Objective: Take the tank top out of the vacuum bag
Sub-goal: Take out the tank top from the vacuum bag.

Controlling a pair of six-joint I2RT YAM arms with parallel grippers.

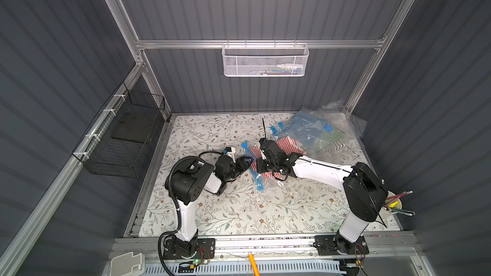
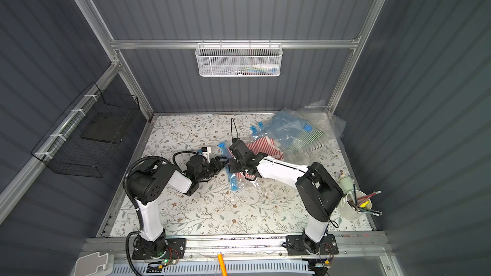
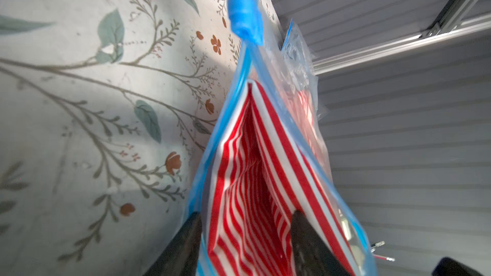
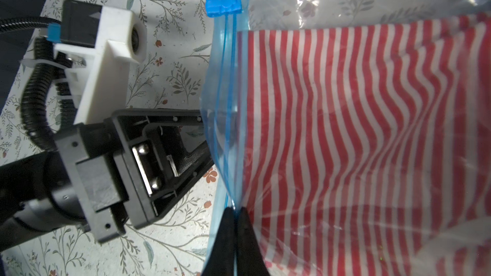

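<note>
The clear vacuum bag point(image 1: 256, 173) with a blue zip edge lies mid-table, its blue slider point(image 4: 223, 3) at the far end of the zip. Inside is the red-and-white striped tank top point(image 4: 358, 128), also seen in both top views point(image 1: 287, 146) point(image 2: 261, 147). My right gripper point(image 4: 235, 209) is shut on the bag's blue zip edge and holds that layer up. My left gripper point(image 3: 246, 213) is open at the bag's mouth. One finger point(image 3: 305, 234) is inside against the striped cloth point(image 3: 244, 181). The other finger point(image 3: 191, 234) is outside the blue edge.
A heap of other clear bags with a green-striped garment point(image 1: 318, 131) lies at the back right. A white cup of pencils point(image 1: 393, 205) stands at the right edge. A black wire basket point(image 1: 125, 139) hangs on the left wall, a white mesh basket point(image 1: 265, 61) on the back rail.
</note>
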